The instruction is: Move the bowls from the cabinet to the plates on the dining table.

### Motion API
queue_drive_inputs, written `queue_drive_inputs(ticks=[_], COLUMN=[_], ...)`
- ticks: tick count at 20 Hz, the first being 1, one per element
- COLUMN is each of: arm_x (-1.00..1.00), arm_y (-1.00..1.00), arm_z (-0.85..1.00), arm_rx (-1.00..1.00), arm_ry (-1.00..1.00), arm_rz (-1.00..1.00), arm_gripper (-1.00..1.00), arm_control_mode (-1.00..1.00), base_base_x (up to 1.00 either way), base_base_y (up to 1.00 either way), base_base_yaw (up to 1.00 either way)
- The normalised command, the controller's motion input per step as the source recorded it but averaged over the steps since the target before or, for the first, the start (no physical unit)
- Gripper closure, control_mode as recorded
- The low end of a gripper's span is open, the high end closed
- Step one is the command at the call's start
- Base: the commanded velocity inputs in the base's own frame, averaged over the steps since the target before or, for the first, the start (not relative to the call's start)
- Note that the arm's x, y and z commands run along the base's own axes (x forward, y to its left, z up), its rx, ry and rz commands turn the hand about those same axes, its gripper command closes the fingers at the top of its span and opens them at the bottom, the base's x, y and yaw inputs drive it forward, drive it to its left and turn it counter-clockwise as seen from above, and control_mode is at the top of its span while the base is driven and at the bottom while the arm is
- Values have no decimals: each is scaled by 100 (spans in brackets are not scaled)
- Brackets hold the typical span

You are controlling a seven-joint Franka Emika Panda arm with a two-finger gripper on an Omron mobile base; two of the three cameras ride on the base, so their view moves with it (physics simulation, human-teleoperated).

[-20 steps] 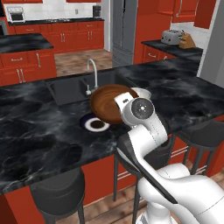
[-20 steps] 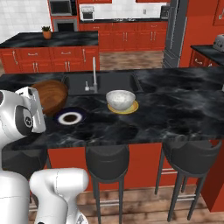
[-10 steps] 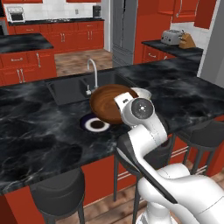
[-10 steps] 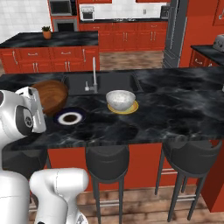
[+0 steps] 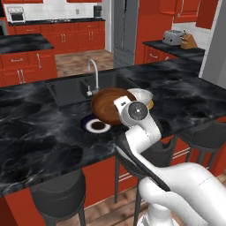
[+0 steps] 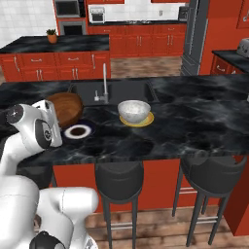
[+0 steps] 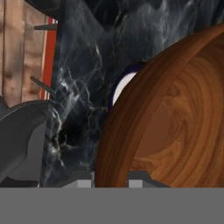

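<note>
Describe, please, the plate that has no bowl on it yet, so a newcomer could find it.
On the black marble dining table, look just in front of the sink. The blue-rimmed plate lies flat there, white with a dark centre; its yellow neighbour already carries the grey bowl.

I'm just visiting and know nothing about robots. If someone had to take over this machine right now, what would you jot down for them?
Gripper: jaws shut on the rim of the brown bowl, held tilted above the island top, beside the sink.
Done: grey speckled bowl sits on the yellow plate.
Left: lower the brown bowl onto the blue-rimmed plate, which lies bare just below it, then let go.
</note>
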Motion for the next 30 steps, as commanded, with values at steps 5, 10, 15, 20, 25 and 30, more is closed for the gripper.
queue_drive_inputs(ticks=[5, 10, 15, 20, 25, 30], arm_x=[73, 71, 34, 3, -1, -4], arm_y=[0, 0, 0, 0, 0, 0], arm_z=[-50, -24, -2, -5, -20, -22], arm_rx=[0, 3, 5, 4, 0, 0], arm_ry=[1, 5, 3, 0, 0, 0], arm_rz=[1, 5, 7, 8, 11, 11], arm_gripper=[100, 100, 100, 100, 100, 100], arm_control_mode=[-100, -100, -100, -100, -100, -100], base_base_x=[0, 0, 0, 0, 0, 0], base_base_y=[0, 0, 0, 0, 0, 0], base_base_yaw=[0, 0, 0, 0, 0, 0])
